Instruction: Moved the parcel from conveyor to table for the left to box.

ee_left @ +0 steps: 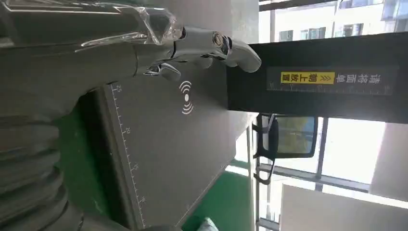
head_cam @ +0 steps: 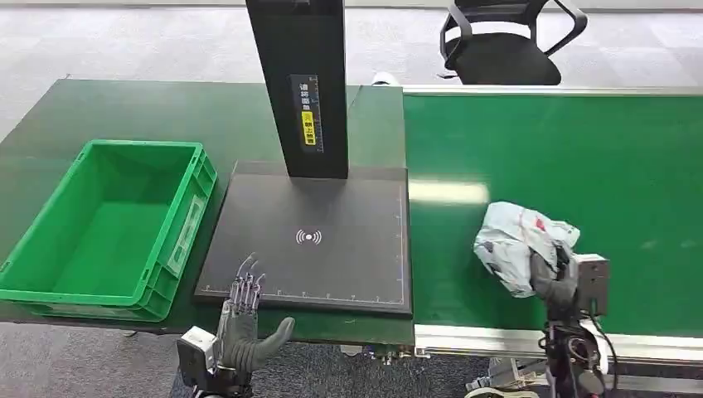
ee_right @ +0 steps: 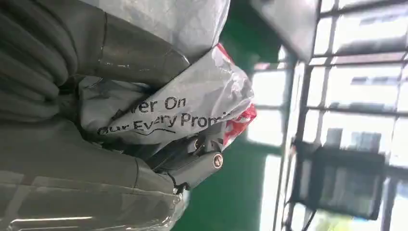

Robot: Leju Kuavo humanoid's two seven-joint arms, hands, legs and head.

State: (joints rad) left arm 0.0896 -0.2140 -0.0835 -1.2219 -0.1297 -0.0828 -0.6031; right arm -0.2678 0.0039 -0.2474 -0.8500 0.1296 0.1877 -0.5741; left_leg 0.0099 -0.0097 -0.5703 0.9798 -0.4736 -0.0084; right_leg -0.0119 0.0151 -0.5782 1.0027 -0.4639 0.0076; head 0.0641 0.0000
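Here, from my head view, my right robot hand (head_cam: 554,278) is closed around the near side of the crumpled grey plastic parcel with red print (head_cam: 518,243), which it is holding at the green conveyor belt (head_cam: 597,157), to the right of everything else. The parcel reaches away from my right robot hand toward the upper left, so its long axis runs about diagonally across the belt. The dark flat scanner pad with the white signal mark (head_cam: 332,249) lies on the table to the left of the parcel, just across the belt's edge, and I judge that the carrying move must go leftward over this edge. My left robot hand (head_cam: 242,325) waits at the near edge of the pad with fingers spread and holding nothing. The empty green plastic crate (head_cam: 108,224) stands further left, beside the pad. The right robot hand is clearly the nearer one to the parcel; the left is nearer to the crate.

In the left wrist view, the fingers of my left robot hand (ee_left: 211,45) are stretched out over the scanner pad (ee_left: 163,144), with nothing between them.

In the right wrist view, my thumb (ee_right: 134,53) and darker fingers (ee_right: 192,166) press the parcel (ee_right: 192,106) from two sides, and the printed plastic bulges out between them. The grip seems firm, but I cannot tell whether the parcel is already lifted from the belt.
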